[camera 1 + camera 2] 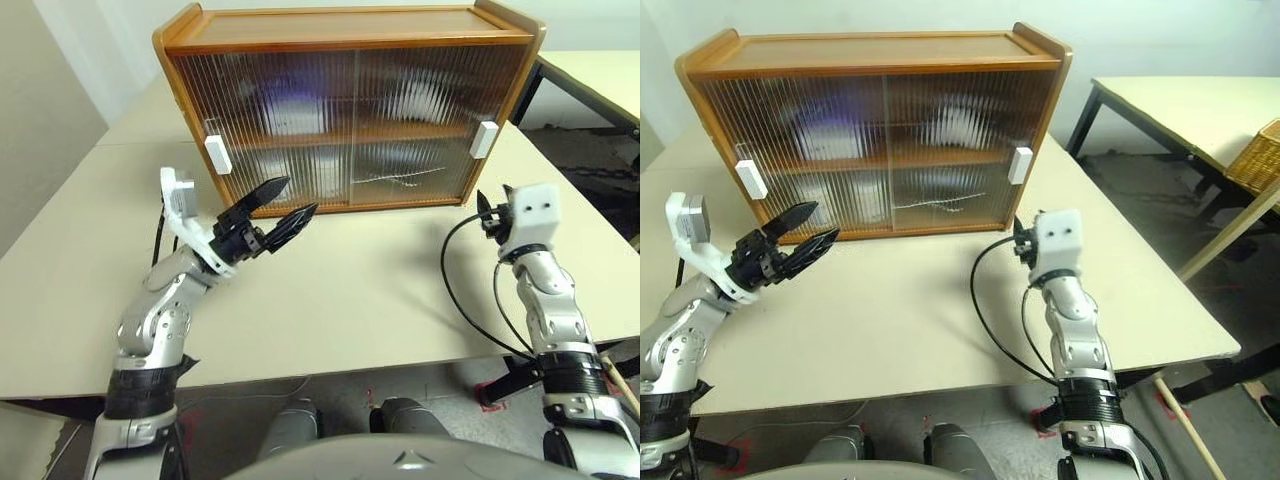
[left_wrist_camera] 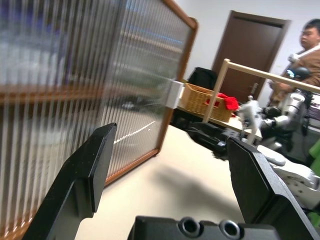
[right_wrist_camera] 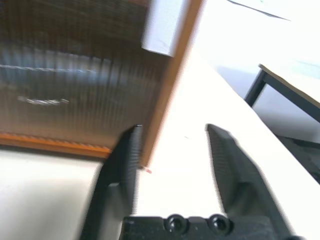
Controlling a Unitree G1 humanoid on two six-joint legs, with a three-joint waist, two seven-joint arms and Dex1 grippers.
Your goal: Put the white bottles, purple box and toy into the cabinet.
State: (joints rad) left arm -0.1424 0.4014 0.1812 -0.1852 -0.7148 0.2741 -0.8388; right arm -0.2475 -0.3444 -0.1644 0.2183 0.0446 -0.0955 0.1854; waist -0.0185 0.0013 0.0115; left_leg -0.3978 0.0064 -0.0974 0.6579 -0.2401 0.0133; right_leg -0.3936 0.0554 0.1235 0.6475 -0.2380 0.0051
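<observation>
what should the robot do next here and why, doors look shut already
Probably just draw both arms back and stop. Both ribbed doors of the cabinet look slid shut, with blurred shapes on the shelves behind them. The left gripper and right gripper both stand open and hold nothing, and none of the task's items lie on the table.

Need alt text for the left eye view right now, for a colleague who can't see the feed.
A wooden cabinet with both ribbed sliding doors shut stands on a beige table, blurred shapes showing behind the panels. The left gripper hovers open near the cabinet's lower left corner; the right gripper hangs off its right end, holding nothing.
</observation>
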